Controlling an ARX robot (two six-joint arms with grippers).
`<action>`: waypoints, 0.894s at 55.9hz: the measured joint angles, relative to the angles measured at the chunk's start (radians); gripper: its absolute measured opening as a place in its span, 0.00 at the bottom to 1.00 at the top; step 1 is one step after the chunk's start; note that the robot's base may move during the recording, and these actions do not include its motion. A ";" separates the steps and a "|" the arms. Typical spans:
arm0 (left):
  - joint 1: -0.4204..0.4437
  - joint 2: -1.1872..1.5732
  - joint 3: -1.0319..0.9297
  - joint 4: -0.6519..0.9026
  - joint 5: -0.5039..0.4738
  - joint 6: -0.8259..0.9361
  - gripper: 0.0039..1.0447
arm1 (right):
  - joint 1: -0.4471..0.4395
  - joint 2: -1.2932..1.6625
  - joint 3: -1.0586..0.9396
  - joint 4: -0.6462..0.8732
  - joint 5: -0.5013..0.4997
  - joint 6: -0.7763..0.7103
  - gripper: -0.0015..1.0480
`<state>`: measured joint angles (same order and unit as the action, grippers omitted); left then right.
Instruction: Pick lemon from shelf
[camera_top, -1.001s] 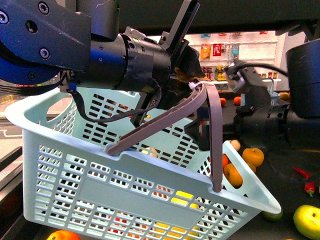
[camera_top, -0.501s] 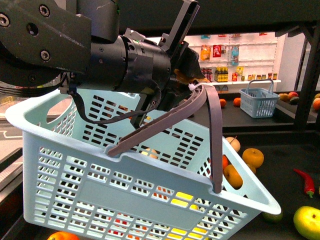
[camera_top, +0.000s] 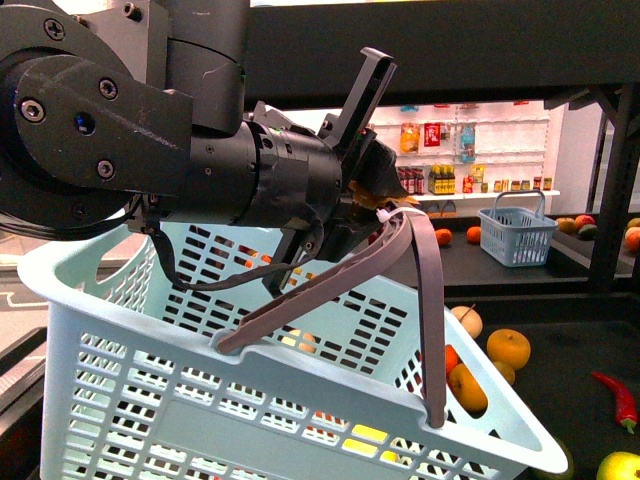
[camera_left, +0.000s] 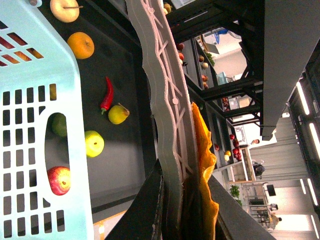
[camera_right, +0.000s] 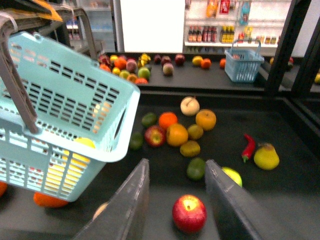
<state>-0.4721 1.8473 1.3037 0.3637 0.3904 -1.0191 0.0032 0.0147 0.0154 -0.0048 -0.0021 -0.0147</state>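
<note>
Left gripper (camera_top: 383, 205) clamps the grey handle (camera_top: 430, 300) of a pale-blue basket (camera_top: 150, 380); right gripper (camera_right: 176, 167) hangs spread above the shelf (camera_right: 295, 200).

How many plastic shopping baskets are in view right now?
2. A large pale blue slotted plastic basket hangs by its grey handle from the left gripper; a small darker blue basket stands on the far black counter. Others may be hidden.

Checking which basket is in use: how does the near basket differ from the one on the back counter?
The near basket is pale mint; the far basket is deeper blue. The near basket hangs tilted by its handle from the left hand; the far basket stands upright on the back counter, untouched. Both are slotted plastic with a hoop handle.
</note>
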 joint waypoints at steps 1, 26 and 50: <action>0.000 0.000 0.000 0.000 -0.003 0.000 0.13 | 0.000 -0.003 0.000 0.002 0.002 0.000 0.32; 0.000 0.000 0.000 0.000 -0.002 0.001 0.13 | -0.001 -0.008 0.000 0.003 0.002 0.003 0.03; -0.002 0.000 0.006 -0.034 -0.038 0.027 0.13 | -0.001 -0.008 0.000 0.003 0.002 0.003 0.71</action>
<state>-0.4744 1.8473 1.3098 0.3298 0.3527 -0.9924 0.0025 0.0067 0.0151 -0.0013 -0.0006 -0.0116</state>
